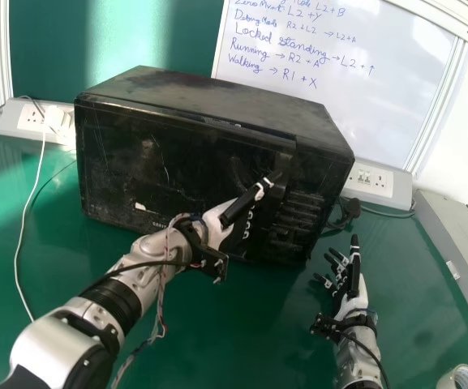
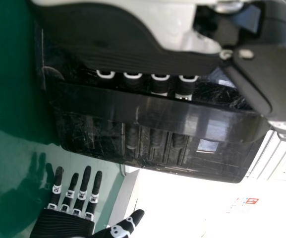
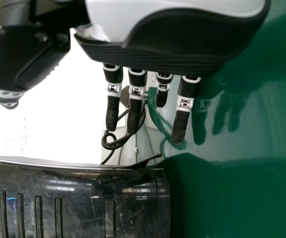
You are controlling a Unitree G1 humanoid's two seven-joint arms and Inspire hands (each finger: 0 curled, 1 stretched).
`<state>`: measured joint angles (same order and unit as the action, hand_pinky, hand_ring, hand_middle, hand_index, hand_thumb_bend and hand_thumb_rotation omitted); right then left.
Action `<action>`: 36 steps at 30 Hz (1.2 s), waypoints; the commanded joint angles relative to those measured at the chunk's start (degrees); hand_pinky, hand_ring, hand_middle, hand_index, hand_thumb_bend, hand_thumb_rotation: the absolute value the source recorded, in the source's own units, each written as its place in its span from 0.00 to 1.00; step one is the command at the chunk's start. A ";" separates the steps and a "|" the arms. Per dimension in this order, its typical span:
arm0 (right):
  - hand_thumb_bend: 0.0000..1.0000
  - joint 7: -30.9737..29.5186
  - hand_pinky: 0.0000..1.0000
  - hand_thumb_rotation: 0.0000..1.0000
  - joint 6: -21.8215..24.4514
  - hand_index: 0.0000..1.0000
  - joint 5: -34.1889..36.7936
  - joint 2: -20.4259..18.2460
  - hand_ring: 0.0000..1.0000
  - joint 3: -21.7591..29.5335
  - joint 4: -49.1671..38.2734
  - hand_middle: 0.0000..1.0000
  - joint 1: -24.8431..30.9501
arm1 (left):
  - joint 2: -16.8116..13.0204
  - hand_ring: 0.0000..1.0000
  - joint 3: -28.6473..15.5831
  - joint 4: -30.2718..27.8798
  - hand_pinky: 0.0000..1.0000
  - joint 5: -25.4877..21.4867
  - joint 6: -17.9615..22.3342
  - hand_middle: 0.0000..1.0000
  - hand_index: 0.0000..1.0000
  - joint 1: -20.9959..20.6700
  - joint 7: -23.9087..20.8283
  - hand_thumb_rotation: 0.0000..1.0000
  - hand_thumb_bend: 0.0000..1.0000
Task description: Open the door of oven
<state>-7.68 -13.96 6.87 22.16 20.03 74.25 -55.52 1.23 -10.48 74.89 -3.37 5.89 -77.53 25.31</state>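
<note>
Recording the black oven (image 1: 217, 101) on the green table (image 1: 177, 348), in the middle of the head view, its door (image 1: 124, 166) closed and facing the robot. The handle (image 2: 157, 113) runs upright between the door and the button panel (image 1: 298, 215).

Left hand (image 1: 216, 228) is at the handle. Fingers look straight, side by side with slight gaps, and run in behind the handle; thumb straight and held apart from them. Whether the fingertips press on the handle, cannot tell.

Right hand (image 1: 350, 303) is over the table, just beside the oven's right front corner and apart from it. Fingers straight and spread, pinching nothing; thumb out to the side.

Surroundings: whiteboard (image 1: 355, 97) with handwriting behind the oven; a socket box (image 1: 23, 121) left, another (image 1: 388, 190) right; tape roll (image 1: 461, 378) at the near right.
</note>
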 commanded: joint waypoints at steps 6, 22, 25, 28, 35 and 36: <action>0.98 -0.79 0.64 0.89 2.39 0.77 -0.04 -2.05 0.75 0.03 1.83 0.79 0.96 | 2.05 0.58 0.61 0.49 0.52 0.42 0.58 0.64 0.76 -1.40 2.51 0.84 1.00; 1.00 -0.15 0.63 0.89 2.51 0.77 -0.21 -2.37 0.74 0.00 1.92 0.79 0.74 | 2.98 0.37 -0.68 0.65 0.30 -0.75 0.19 0.44 0.50 -1.39 2.83 0.80 1.00; 1.00 0.14 0.62 0.89 2.71 0.76 -0.09 -2.44 0.74 0.17 1.98 0.78 0.68 | 3.17 0.34 -0.85 0.63 0.28 -0.86 0.09 0.40 0.45 -1.47 2.97 0.78 1.00; 1.00 0.19 0.62 0.90 2.49 0.76 -0.33 -2.43 0.74 -0.02 1.98 0.78 0.78 | 3.37 0.31 -1.06 0.60 0.25 -0.85 0.20 0.38 0.42 -1.53 3.20 0.78 1.00; 1.00 -0.04 0.62 0.89 2.44 0.77 -0.13 -2.53 0.74 0.12 1.96 0.79 0.82 | 3.57 0.23 -0.95 0.45 0.20 -0.48 0.23 0.31 0.38 -1.42 3.53 0.77 1.00; 1.00 -0.05 0.61 0.88 2.51 0.77 0.01 -2.56 0.74 0.26 1.98 0.79 0.80 | 3.58 0.23 -0.95 0.45 0.19 -0.47 0.20 0.31 0.38 -1.39 3.53 0.77 1.00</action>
<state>-7.05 -13.96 6.80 21.79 20.27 74.49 -55.87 2.42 -11.73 75.31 -3.53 6.08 -77.54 26.64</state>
